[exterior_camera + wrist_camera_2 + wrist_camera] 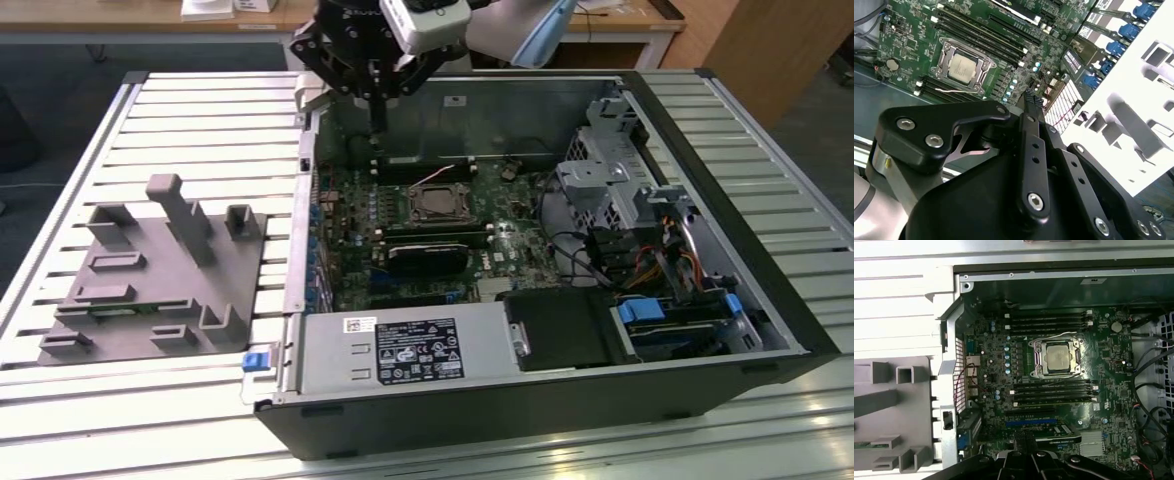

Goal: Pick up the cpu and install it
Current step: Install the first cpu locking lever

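The small square cpu with its silvery-grey metal lid [1059, 358] already lies inside the metal-framed socket [1040, 360] on the green motherboard [1004, 390]. The black gripper [1033, 100] hangs above the open computer case [747, 290], off the socket toward the case's side wall, fingers together and holding nothing. Black memory slots [1054, 390] flank the socket on both sides.

1 cpu [1057, 358], 1 computer case [747, 330], 1 grey fixture tray [147, 280], 1 power supply [400, 350].

Even bright light (soft focus)
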You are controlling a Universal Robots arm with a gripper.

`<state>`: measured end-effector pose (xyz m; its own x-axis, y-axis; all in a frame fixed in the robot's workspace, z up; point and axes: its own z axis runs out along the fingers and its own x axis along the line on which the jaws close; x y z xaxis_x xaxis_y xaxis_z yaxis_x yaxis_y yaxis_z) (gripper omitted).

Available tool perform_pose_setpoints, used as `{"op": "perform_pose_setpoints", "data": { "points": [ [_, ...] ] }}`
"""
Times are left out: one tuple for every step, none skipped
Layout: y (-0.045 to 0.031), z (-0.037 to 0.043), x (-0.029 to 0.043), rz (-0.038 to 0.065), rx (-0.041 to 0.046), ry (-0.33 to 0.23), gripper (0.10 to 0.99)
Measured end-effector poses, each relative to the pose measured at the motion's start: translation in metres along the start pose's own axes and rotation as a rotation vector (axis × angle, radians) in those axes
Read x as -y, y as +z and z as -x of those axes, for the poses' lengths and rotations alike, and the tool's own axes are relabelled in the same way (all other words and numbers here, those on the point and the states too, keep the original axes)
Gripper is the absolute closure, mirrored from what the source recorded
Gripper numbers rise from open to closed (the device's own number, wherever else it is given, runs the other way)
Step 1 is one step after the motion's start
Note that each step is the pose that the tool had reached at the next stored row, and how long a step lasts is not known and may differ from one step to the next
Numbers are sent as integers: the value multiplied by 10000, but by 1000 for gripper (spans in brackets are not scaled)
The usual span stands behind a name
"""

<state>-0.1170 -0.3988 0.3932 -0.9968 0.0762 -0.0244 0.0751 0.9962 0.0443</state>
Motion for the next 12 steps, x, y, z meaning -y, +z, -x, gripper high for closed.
{"op": "perform_pose_setpoints", "data": {
  "points": [
    [1,6,-1,1,0,1,980],
    [1,11,-1,1,0,0,980],
    [2,16,-1,1,0,0,980],
    [2,19,-1,1,0,0,980],
    [2,22,-2,0,0,1,980],
    [2,25,-2,0,0,0,980],
    [3,27,-2,1,0,1,980],
    [3,30,-2,0,0,1,980],
    [3,33,-3,1,0,0,980],
    [4,37,-3,0,0,0,980],
    [4,40,-3,1,0,0,980],
    [4,43,-4,1,0,1,980]
  ]
}}
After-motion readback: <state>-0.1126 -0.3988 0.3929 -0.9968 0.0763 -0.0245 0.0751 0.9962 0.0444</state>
